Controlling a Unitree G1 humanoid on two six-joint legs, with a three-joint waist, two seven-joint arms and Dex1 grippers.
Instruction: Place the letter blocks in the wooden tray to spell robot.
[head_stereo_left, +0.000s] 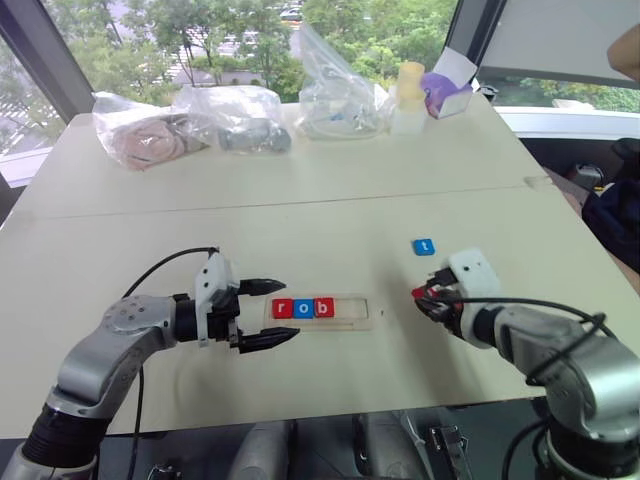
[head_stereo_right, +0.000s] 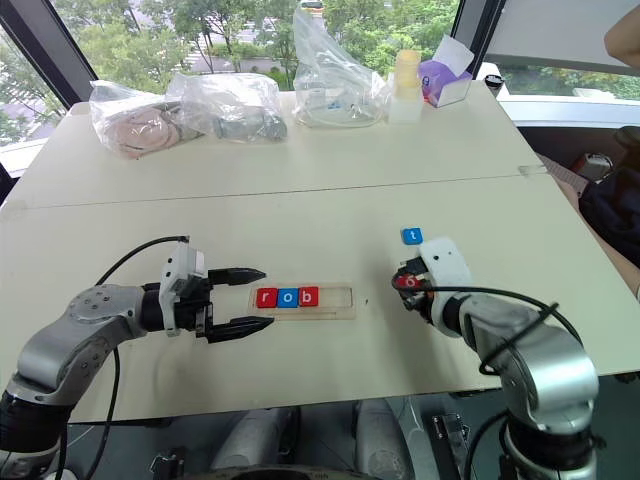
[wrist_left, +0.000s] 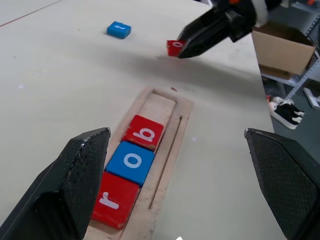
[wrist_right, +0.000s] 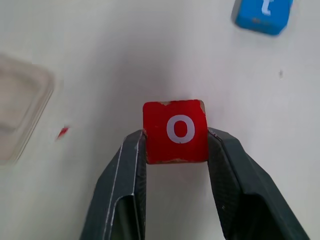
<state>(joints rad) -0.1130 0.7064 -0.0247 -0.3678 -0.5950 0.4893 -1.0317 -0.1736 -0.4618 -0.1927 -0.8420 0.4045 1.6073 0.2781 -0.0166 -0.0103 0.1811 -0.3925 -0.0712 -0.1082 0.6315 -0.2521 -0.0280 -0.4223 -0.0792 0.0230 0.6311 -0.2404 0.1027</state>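
Note:
The wooden tray (head_stereo_left: 352, 309) lies at the front middle of the table. In its left part sit a red r block (head_stereo_left: 282, 308), a blue o block (head_stereo_left: 303, 308) and a red b block (head_stereo_left: 323, 307), side by side. My left gripper (head_stereo_left: 291, 310) is open at the tray's left end, one finger on each side of it. To the right of the tray, my right gripper (head_stereo_left: 425, 297) is shut on a red o block (wrist_right: 175, 131), held just above the table. A blue t block (head_stereo_left: 424, 246) lies flat on the table just beyond the right gripper.
Several clear plastic bags (head_stereo_left: 240, 118) with items lie along the table's far edge. A pale bottle (head_stereo_left: 409, 95) and a purple box (head_stereo_left: 447, 93) stand at the far right. A cardboard box (wrist_left: 280, 47) sits on a metal shelf beyond the table's right edge.

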